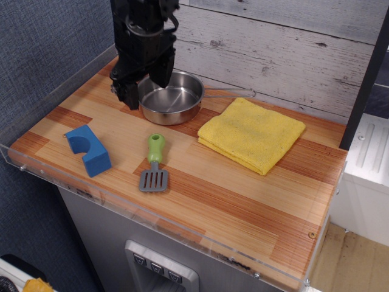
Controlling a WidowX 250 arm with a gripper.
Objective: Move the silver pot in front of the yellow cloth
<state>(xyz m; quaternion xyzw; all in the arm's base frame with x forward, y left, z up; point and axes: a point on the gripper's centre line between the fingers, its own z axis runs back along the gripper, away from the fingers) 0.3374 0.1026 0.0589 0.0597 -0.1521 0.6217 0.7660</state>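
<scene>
The silver pot (176, 98) stands at the back of the wooden counter, its thin wire handle (232, 93) pointing right toward the wall. The yellow cloth (251, 134) lies folded to the right of the pot, close to it but apart. My black gripper (146, 88) is low over the pot's left rim. One finger (127, 97) is outside the rim on the left and the other is over the pot's back left part. The jaws stand apart, so the gripper is open and holds nothing. The arm hides the pot's left edge.
A grey spatula with a green handle (154, 163) lies in front of the pot. A blue foam block (89, 149) sits at the front left. A clear plastic lip (152, 222) runs along the counter's front and left edges. A plank wall (273, 55) stands behind.
</scene>
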